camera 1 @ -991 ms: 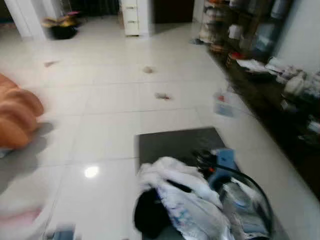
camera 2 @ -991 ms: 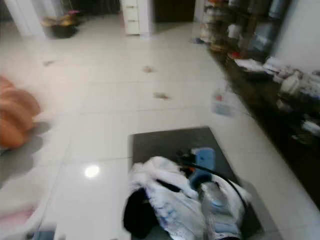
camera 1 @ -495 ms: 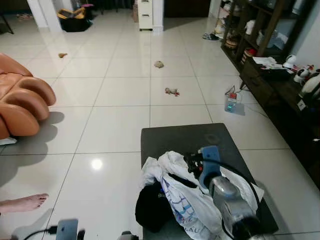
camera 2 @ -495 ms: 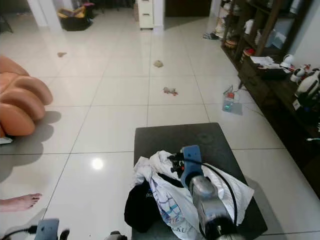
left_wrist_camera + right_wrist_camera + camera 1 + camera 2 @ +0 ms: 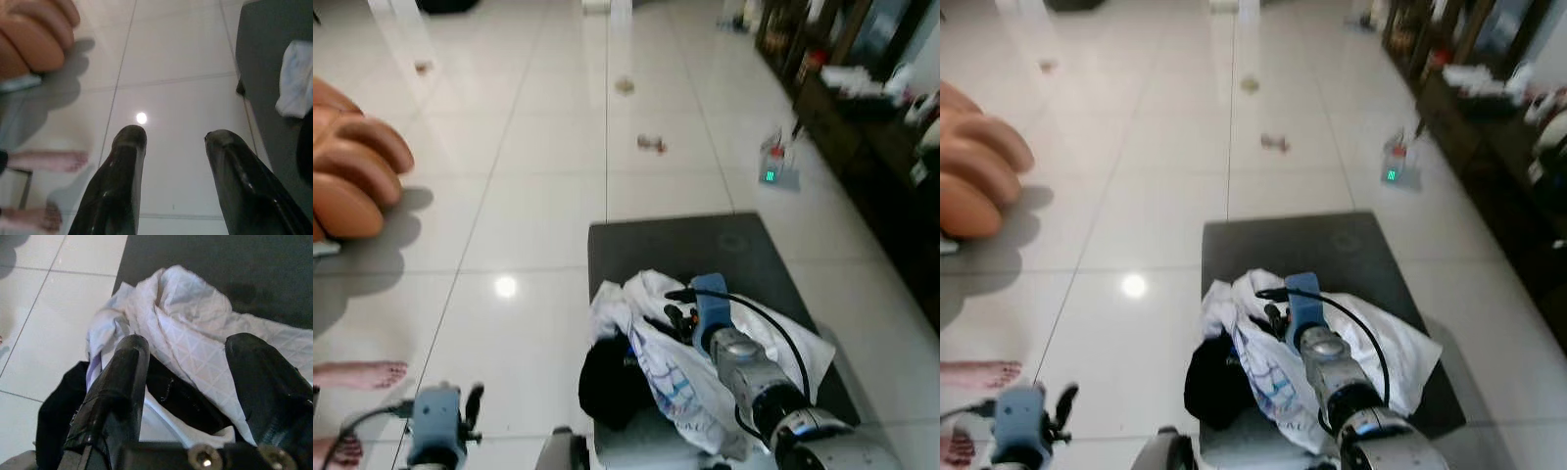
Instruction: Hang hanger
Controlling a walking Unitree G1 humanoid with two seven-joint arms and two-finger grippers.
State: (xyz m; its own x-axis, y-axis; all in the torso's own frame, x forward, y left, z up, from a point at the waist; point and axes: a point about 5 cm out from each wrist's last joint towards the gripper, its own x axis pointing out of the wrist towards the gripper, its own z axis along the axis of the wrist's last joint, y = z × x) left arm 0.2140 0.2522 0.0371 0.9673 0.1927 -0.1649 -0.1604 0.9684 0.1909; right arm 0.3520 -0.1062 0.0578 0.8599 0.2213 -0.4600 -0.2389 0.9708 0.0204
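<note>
Right gripper (image 5: 186, 382) hovering over clothes pile (image 5: 685, 372) on dark bench (image 5: 656, 245), fingers apart. Left gripper (image 5: 176, 147) apart too. Hanger undiscernible (buried, perhaps); likely stiff, light: hook-neck grip.

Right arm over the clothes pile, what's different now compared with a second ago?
Mostly the camera tilted down. The left tool has come into view low beside the dark table, open over the floor. The right tool still hovers open over the clothes pile, holding nothing. The pile, the table and the person's foot look unmoved.
</note>
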